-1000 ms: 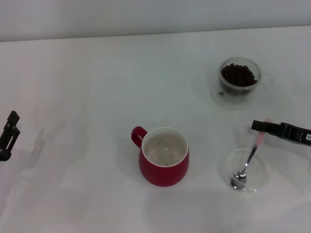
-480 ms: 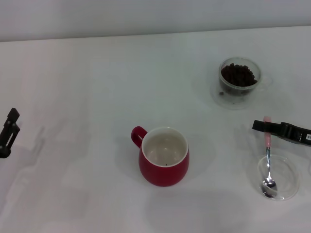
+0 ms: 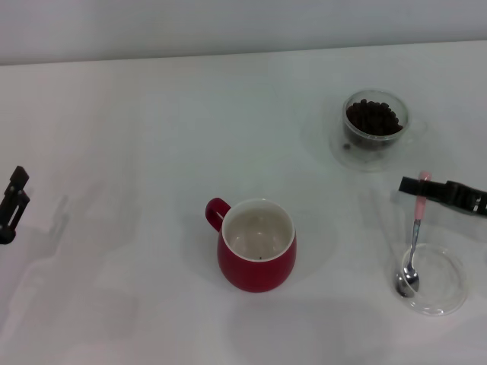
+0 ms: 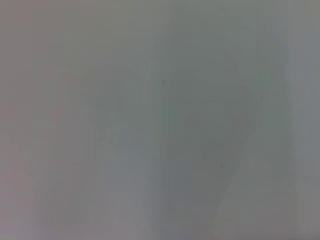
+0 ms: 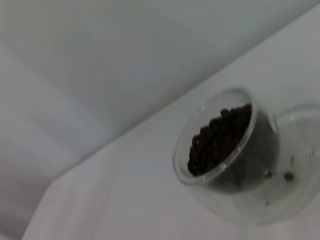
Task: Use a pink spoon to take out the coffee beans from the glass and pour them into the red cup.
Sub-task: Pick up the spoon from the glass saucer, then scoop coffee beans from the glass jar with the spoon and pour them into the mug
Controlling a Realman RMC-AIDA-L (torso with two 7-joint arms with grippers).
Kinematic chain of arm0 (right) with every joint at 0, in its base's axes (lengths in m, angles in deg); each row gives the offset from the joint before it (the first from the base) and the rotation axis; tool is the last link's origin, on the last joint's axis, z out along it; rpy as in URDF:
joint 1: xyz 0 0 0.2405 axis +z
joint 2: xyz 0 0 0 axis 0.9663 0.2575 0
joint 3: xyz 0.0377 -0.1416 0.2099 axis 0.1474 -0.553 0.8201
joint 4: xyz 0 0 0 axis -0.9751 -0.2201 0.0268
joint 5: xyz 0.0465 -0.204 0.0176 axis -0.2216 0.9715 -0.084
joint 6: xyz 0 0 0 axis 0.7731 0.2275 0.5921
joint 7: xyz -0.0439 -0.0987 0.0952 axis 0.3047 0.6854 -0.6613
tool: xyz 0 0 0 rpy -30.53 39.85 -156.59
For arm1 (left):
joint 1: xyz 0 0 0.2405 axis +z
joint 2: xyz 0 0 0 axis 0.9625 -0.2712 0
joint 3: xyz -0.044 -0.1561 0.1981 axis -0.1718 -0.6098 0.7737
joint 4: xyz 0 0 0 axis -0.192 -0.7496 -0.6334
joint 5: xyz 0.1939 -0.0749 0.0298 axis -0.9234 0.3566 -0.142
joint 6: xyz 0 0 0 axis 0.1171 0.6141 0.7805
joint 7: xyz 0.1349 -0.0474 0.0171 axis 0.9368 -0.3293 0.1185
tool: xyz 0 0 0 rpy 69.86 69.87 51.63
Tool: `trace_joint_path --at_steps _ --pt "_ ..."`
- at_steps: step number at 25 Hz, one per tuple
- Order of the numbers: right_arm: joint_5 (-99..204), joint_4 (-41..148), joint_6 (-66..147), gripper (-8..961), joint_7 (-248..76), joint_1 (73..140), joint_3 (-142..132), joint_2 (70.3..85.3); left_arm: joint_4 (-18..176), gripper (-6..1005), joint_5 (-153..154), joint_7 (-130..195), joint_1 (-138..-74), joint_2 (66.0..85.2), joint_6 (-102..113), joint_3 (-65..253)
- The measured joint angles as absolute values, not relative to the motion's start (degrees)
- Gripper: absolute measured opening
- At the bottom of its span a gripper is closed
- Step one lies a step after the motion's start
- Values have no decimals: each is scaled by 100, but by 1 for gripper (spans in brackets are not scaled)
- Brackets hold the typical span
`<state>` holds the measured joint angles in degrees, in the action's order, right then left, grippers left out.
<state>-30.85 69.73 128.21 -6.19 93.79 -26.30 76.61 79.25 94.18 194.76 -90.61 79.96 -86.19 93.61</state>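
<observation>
Pink spoon [image 3: 415,242] hangs from right claw [image 3: 421,185]

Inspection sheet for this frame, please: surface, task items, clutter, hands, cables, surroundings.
Surface: white table, no spills seen.
Spoon: hangs from the right hand, bowl in the clear dish.
Beans: in the glass, far right.
Red cup: upright at centre, looks empty apart from a dark speck.
Clutter: dish only.
Right hand: at the right edge, gripping the pink handle.
Left hand: at the left edge, holding nothing.
Cables: nothing seen.
Surroundings: plain pale wall behind the table.
</observation>
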Motion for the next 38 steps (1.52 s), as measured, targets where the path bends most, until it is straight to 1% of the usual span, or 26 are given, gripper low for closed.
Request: trace_joint_path --at_steps 10,17,25,29,32,38 --pt "-3251 7556 13184 153 -607 9242 -2596 7633 7917 579 9439 19480 -9072 7996 -8651 9345" --pt "-3307 7715 13501 153 -553 9237 -2407 7559 7943 579 9479 19481 -9117 8004 -8669 9341" --pt "-3558 7840 13883 149 -531 9384 -2419 7596 7966 580 9508 19481 -9218 8005 -8634 9343" --pt "-3558 7840 14105 148 -508 9541 -2436 7646 7968 580 9508 19481 -9237 8005 -8632 9343" --pt "-3603 7840 14309 149 -525 9673 -2426 7711 7968 580 9508 19481 -9262 8004 -8635 9343" --pt "-3646 7843 14516 150 -554 10009 -2475 7910 7968 578 9507 19481 -9301 8004 -8657 9343"
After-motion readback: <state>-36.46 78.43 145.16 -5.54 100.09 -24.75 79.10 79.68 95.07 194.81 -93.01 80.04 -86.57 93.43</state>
